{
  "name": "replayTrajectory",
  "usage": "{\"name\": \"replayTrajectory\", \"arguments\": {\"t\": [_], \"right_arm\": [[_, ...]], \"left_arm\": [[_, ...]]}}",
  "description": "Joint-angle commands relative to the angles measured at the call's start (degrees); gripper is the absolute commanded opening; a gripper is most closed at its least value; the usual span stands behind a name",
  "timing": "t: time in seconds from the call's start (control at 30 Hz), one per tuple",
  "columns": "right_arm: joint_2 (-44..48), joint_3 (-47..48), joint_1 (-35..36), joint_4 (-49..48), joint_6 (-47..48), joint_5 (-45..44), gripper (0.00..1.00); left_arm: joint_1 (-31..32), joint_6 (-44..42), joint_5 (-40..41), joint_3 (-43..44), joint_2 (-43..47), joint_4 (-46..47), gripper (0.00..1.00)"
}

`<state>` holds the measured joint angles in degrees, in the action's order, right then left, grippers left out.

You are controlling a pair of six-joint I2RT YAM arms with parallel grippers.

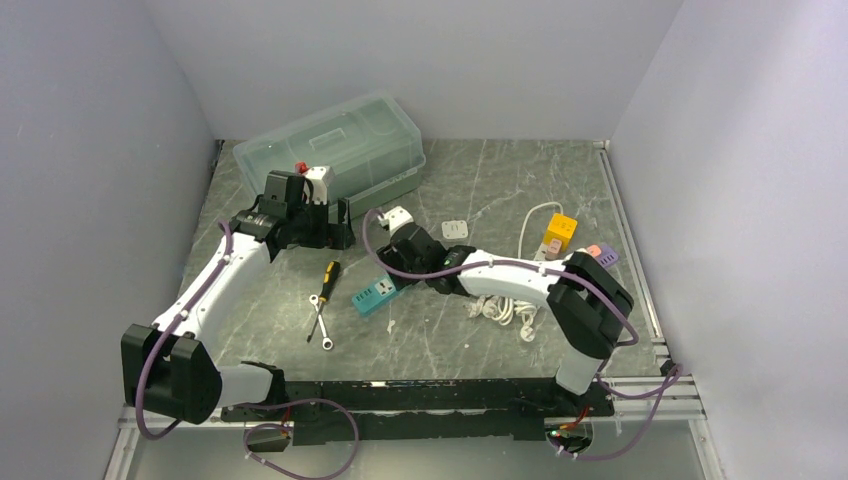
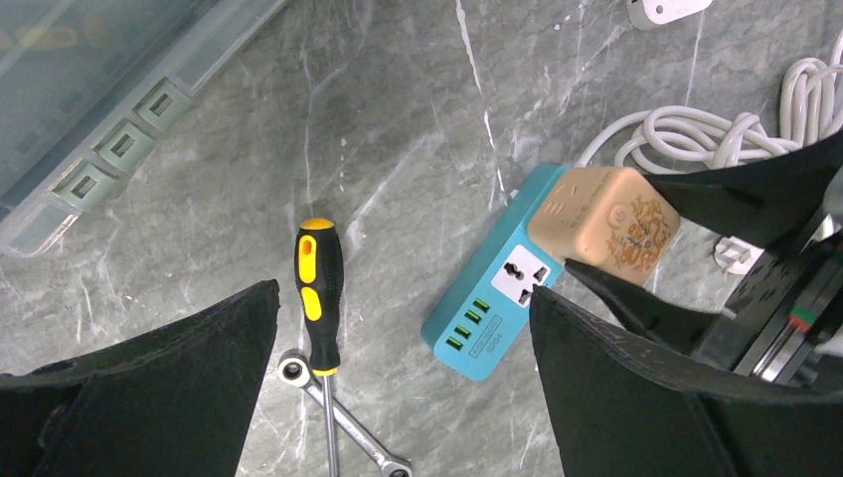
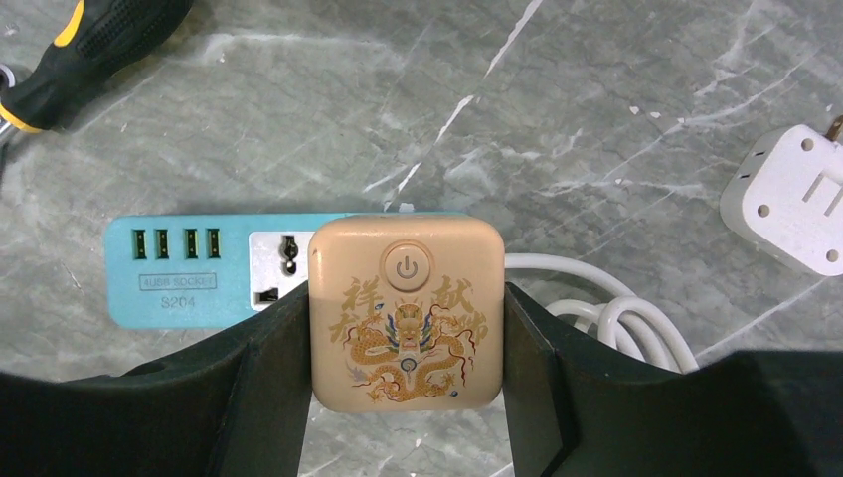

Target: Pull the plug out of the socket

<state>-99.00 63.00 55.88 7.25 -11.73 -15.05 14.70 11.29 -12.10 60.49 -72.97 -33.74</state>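
Note:
A tan cube plug (image 3: 405, 308) with a gold dragon and a power button sits over the right end of the teal socket strip (image 3: 179, 268). My right gripper (image 3: 406, 298) is shut on the plug, one finger on each side. I cannot tell whether its pins are still in the socket. In the left wrist view the plug (image 2: 603, 224) sits at the strip's (image 2: 487, 318) far end between the right fingers (image 2: 736, 199). From above, the right gripper (image 1: 405, 262) hides the plug beside the strip (image 1: 375, 293). My left gripper (image 2: 403, 298) hovers open, holding nothing, near the box (image 1: 335, 215).
A yellow-and-black screwdriver (image 1: 327, 278) and a wrench (image 1: 320, 325) lie crossed left of the strip. A coiled white cable (image 1: 500, 308) trails right of it. A clear lidded box (image 1: 330, 150) stands at the back left. White adapters (image 1: 456, 229) and a yellow cube (image 1: 560, 230) lie behind.

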Motion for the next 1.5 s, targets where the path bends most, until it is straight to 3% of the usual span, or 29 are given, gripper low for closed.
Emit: {"name": "replayTrajectory", "arguments": {"t": [0.0, 0.2, 0.53, 0.7, 0.9, 1.2, 1.47], "right_arm": [[3.43, -0.42, -2.98, -0.12, -2.93, 5.80, 0.11], [3.86, -1.00, -2.48, -0.13, -2.31, 2.84, 0.09], [3.54, -2.46, 2.88, -2.30, 2.23, -12.74, 0.05], [3.01, -2.32, 4.51, -2.27, 3.56, -15.82, 0.04], [4.27, -2.34, 3.74, -2.26, 1.66, -11.84, 0.03], [8.51, -5.14, -4.52, -4.63, -4.20, 3.46, 0.01], [10.75, -6.62, -5.59, -5.27, -5.85, 2.07, 0.00]], "left_arm": [[0.15, -0.35, -0.56, 0.53, 0.37, 0.95, 1.00], [0.15, -0.37, -0.65, 0.59, 0.36, 0.94, 1.00], [0.15, -0.45, -0.65, 0.59, 0.02, 0.87, 1.00], [0.15, -0.42, -0.65, 0.68, -0.23, 0.84, 1.00], [0.15, -0.38, -0.73, 0.68, -0.33, 0.84, 1.00], [0.15, -0.52, -1.73, 0.50, 0.11, 1.13, 1.00], [0.15, -0.19, -4.76, 0.33, -0.23, 1.84, 1.00]]}}
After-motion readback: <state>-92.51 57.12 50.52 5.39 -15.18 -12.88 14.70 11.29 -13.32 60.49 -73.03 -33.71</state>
